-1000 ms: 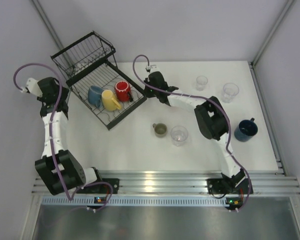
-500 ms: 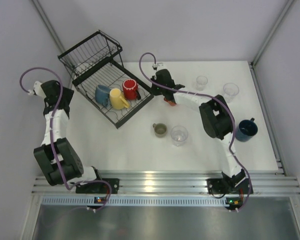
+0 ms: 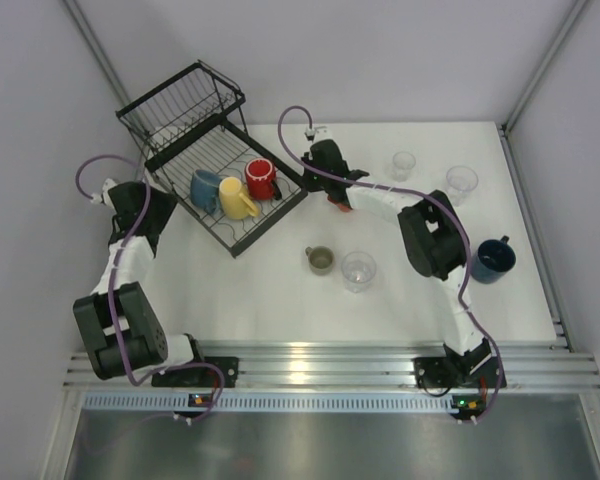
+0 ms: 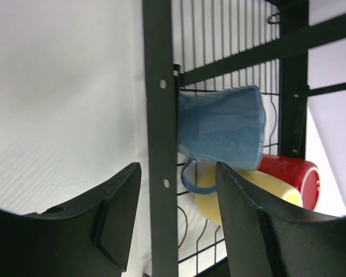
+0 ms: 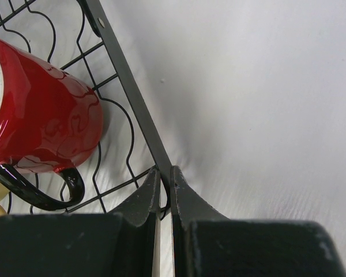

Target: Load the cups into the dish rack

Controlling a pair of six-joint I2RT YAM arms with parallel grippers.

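The black wire dish rack (image 3: 185,110) stands at the back left. In its tray part lie a blue cup (image 3: 204,188), a yellow cup (image 3: 236,199) and a red cup (image 3: 262,178). My right gripper (image 3: 308,186) is shut on the rack's right rim bar (image 5: 127,75), beside the red cup (image 5: 40,115). My left gripper (image 3: 164,206) is open, its fingers either side of the rack's left rim bar (image 4: 160,115) without touching it; the blue cup (image 4: 222,130) lies just beyond. An olive mug (image 3: 320,260) and a dark blue mug (image 3: 492,259) stand on the table.
Three clear tumblers stand on the white table: one near the olive mug (image 3: 359,270) and two at the back right (image 3: 403,165), (image 3: 461,183). Grey walls close in on the left and right. A metal rail runs along the near edge.
The rack with its three cups slid and turned to the right with the right gripper, then stopped. The left gripper moved right to the rack's left rim and opened a little wider.
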